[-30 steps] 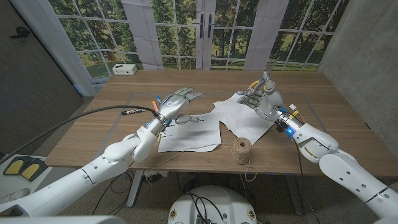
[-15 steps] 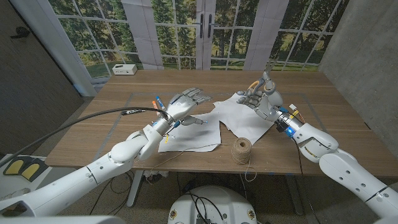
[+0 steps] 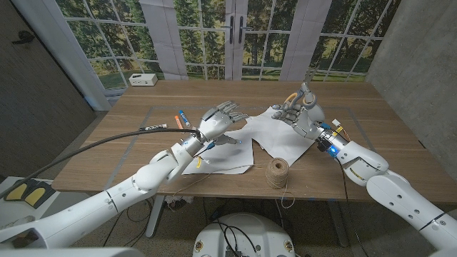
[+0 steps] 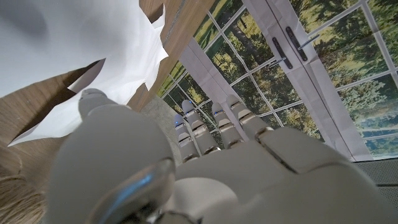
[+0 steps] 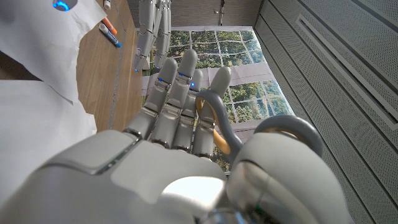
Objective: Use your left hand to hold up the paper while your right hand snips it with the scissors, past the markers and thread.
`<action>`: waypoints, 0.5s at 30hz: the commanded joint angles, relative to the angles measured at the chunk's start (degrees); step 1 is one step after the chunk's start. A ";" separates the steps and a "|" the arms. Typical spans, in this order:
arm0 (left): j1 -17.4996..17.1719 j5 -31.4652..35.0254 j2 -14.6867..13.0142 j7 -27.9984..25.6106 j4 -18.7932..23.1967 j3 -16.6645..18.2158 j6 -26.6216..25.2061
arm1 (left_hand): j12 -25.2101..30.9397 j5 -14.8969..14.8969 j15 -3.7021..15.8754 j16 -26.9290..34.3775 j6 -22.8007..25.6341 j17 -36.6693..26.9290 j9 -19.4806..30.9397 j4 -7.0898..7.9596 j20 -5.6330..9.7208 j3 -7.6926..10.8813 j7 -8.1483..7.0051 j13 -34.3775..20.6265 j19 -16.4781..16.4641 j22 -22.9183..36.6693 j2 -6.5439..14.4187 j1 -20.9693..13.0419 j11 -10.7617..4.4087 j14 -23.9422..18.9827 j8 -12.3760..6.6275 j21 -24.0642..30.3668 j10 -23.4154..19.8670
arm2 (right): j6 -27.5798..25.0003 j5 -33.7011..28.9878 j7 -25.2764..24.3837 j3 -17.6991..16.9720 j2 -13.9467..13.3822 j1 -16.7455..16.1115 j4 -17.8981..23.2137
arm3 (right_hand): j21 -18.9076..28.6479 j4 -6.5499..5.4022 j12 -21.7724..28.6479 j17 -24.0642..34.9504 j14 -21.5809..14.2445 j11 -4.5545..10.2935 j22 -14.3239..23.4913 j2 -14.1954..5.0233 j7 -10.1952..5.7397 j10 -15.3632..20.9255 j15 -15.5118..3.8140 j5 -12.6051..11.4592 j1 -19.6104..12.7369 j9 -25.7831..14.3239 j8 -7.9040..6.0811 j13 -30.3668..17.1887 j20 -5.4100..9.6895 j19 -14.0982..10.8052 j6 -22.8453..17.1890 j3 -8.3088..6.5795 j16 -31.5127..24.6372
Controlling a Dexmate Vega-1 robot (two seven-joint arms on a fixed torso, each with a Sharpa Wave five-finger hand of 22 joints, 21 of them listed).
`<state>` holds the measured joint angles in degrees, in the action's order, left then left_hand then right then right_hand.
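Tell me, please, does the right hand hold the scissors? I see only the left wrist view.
Observer: Yes. The right hand grips the scissors above the far right part of the paper.
Operator: Where is the thread?
Observer: The spool of twine stands near the table's front edge, by the paper's near right corner.
Operator: And the markers?
Observer: They lie on the table to the left of the left hand: two coloured markers and a black marker further left.
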<state>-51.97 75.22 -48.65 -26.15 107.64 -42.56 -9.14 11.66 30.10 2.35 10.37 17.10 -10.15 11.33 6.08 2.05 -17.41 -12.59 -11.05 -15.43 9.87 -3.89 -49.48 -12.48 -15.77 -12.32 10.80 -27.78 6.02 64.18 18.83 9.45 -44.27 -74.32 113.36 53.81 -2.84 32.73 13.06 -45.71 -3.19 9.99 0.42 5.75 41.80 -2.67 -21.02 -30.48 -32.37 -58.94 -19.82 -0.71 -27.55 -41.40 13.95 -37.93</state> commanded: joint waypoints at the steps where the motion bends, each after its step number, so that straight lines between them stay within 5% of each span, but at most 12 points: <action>1: 1.34 6.96 1.86 -0.64 -2.06 -3.02 -4.04 | 0.33 0.27 9.20 0.34 0.71 -0.12 0.18 -0.01 -0.18 -0.13 -0.01 -0.21 0.07 0.19 0.06 -0.61 0.19 0.03 -0.29 0.15 -0.60 | -0.58 0.13 0.12 0.15 -0.17 0.50 -0.13 | -0.14 0.45 -0.30 -0.05 2.36 0.27 0.27 -0.53 2.72 4.30 -5.71 -0.10 0.04 0.06 -0.52 -0.17 -0.01 -0.51 2.98 0.18 0.10; 15: 4.73 7.40 3.45 -1.24 -5.34 -6.05 -2.78 | 0.66 0.70 9.53 0.59 2.22 -0.13 0.18 0.12 0.18 -0.26 0.04 -0.27 -0.52 0.21 0.12 -0.53 0.20 -0.65 -0.65 0.39 -1.69 | -0.34 -0.27 0.11 -0.05 -0.44 0.29 0.34 | -0.72 0.82 -0.63 -0.04 2.53 0.39 0.29 -0.85 2.62 4.17 -5.84 -0.01 -0.23 0.00 -0.83 -0.09 -0.13 -0.65 3.15 -0.02 0.17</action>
<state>-49.77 81.34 -46.58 -26.88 104.78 -46.12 -12.20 11.98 30.56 2.33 10.65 18.53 -10.15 11.33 6.09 2.05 -17.41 -12.58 -11.05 -15.43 10.02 -3.89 -49.48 -12.13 -15.79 -12.61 10.80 -28.88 5.53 64.26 19.04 9.60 -44.50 -73.79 113.28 53.19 -2.37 32.29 13.06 -45.71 -3.19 9.99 0.20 5.83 41.80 -2.68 -21.02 -30.70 -32.27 -59.42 -19.81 -0.83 -27.86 -41.06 13.96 -37.93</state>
